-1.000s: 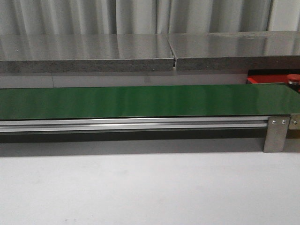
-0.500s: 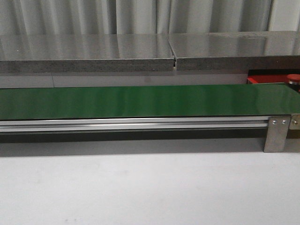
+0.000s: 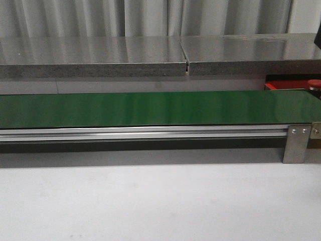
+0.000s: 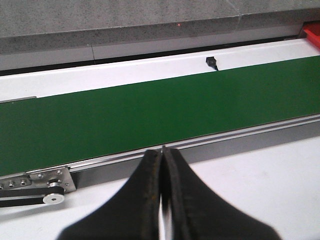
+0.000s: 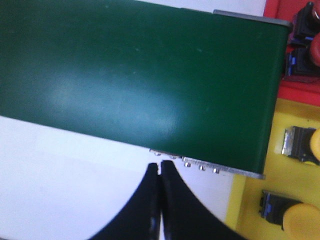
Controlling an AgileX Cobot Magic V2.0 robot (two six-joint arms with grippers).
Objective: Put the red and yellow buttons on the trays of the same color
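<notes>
In the right wrist view a yellow tray [image 5: 252, 200] holds two yellow buttons [image 5: 316, 145] [image 5: 300, 220] lying on their sides. Beside it a red tray [image 5: 295, 92] holds two red buttons [image 5: 315, 52]. My right gripper [image 5: 160, 166] is shut and empty over the white table, by the end of the green belt [image 5: 130, 75]. My left gripper [image 4: 162, 150] is shut and empty just in front of the belt [image 4: 150, 115]. The front view shows the red tray [image 3: 286, 84] and a red button [image 3: 314, 83] behind the belt's right end. Neither gripper shows there.
A grey stone ledge [image 3: 150, 55] runs behind the belt. The belt's metal rail and bracket [image 3: 296, 143] stand at the front right. A small black sensor [image 4: 211, 61] sits behind the belt. A dark part [image 3: 318, 37] shows at the front view's upper right edge.
A dark part has come into the front view at the upper right edge. The belt, the red tray and the red button have not moved.
</notes>
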